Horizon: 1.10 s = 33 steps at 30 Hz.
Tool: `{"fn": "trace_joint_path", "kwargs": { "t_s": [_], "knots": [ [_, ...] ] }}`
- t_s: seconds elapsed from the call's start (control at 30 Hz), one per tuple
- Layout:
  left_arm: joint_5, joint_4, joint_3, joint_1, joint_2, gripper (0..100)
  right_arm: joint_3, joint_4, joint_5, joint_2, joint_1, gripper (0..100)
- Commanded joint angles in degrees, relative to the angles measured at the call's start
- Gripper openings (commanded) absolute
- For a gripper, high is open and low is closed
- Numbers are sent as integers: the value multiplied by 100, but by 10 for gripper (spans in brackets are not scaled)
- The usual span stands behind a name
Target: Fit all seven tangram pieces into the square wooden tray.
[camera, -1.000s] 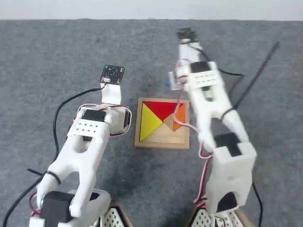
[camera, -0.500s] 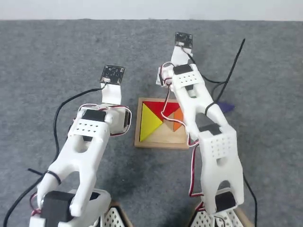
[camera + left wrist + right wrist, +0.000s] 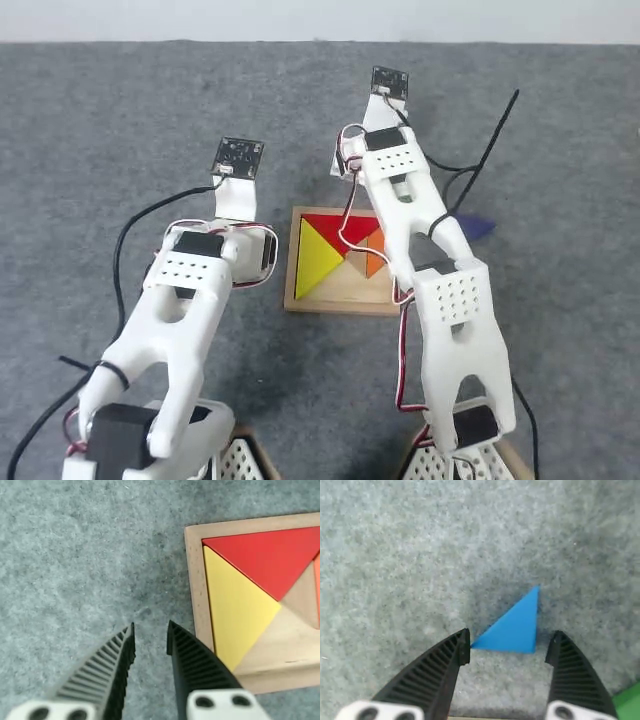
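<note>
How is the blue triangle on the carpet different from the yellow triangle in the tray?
The flat blue triangle piece is blue, and the flat yellow triangle piece is yellow. The blue triangle lies loose on the grey carpet, below the open right gripper. The yellow triangle already sits inside the square wooden tray, touching the red triangle piece. Both are flat triangles lying face up.

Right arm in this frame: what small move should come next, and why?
Probably close the right gripper on the blue triangle. The gripper is open with a finger on either side of the triangle, which lies on the carpet outside the tray, and the tray has bare wood left to fill.
</note>
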Motion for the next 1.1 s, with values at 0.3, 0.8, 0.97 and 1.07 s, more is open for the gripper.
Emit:
{"fn": "trace_joint_path", "kwargs": {
  "t_s": [0.3,0.8,0.97,1.07],
  "knots": [
    [0,-97,-31,44,-35,108,-193,532,-70,-66,57,128],
    [0,-97,-31,44,-35,108,-1099,2642,1380,-1182,-356,129],
    [0,-97,-31,44,-35,108,-1451,3266,2567,-1815,-365,129],
    [0,-97,-31,44,-35,108,-1442,3345,3138,-2053,-365,129]
  ]
}}
